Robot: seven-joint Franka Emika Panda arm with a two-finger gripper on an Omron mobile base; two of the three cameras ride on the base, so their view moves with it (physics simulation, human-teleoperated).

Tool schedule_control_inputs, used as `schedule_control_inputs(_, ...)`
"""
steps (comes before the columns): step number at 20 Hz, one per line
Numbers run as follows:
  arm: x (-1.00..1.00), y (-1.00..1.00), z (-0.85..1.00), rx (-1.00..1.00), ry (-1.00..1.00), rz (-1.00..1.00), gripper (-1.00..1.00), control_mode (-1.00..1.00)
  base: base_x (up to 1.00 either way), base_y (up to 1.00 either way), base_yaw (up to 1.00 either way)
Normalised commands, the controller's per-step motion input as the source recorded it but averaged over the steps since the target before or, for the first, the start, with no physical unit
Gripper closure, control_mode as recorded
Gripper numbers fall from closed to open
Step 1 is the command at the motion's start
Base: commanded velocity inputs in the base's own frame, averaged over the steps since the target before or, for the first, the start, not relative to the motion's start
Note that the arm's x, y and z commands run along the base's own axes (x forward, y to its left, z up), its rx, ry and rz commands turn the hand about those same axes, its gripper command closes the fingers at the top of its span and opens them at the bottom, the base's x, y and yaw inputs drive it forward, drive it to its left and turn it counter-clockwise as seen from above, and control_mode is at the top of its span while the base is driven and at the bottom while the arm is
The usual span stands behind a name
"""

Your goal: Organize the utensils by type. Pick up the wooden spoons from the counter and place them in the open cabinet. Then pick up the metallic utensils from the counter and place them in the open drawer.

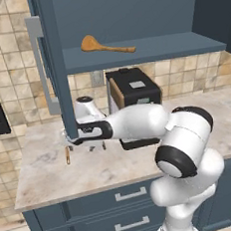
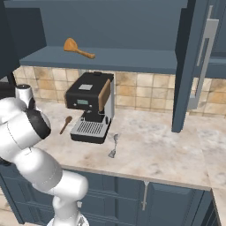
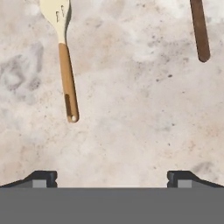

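Observation:
The large orange wooden spoon (image 1: 106, 46) (image 2: 78, 48) lies on the shelf of the open cabinet (image 1: 146, 49) (image 2: 110, 59). On the counter, the small wooden spoon with a cream bowl and brown handle (image 3: 65, 65) lies up and left of my gripper (image 3: 112, 179); its handle (image 1: 67, 154) shows beside the cabinet door. My gripper (image 1: 98, 147) hangs open just above the counter with nothing between its fingers. The dark brown spoon (image 2: 66, 124) (image 3: 200, 30) lies left of the coffee machine. The silver metal spoon (image 2: 114, 145) lies by its front right corner. The open drawer is out of view.
A black coffee machine (image 1: 132, 88) (image 2: 90, 106) stands at the back of the marble counter (image 1: 53, 178) (image 2: 163, 154). The cabinet door (image 1: 55, 68) (image 2: 190, 66) hangs open over the counter, close to my hand. Closed drawer fronts (image 1: 130, 193) sit below.

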Motion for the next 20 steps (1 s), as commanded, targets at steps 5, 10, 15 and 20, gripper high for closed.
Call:
schedule_control_inputs(5,0.31,0.13,-0.24,0.00,0.00,0.00,-1.00,-1.00,0.00,0.00,0.00)
schedule_control_inputs(10,0.24,0.18,-0.14,0.00,0.00,0.00,-1.00,-1.00,0.00,0.00,0.00)
schedule_control_inputs(15,0.18,0.23,-0.20,-0.03,0.00,0.00,-1.00,-1.00,0.00,0.00,0.00)
schedule_control_inputs(20,0.24,0.11,-0.13,-0.01,0.02,0.00,-1.00,-1.00,0.00,0.00,0.00)
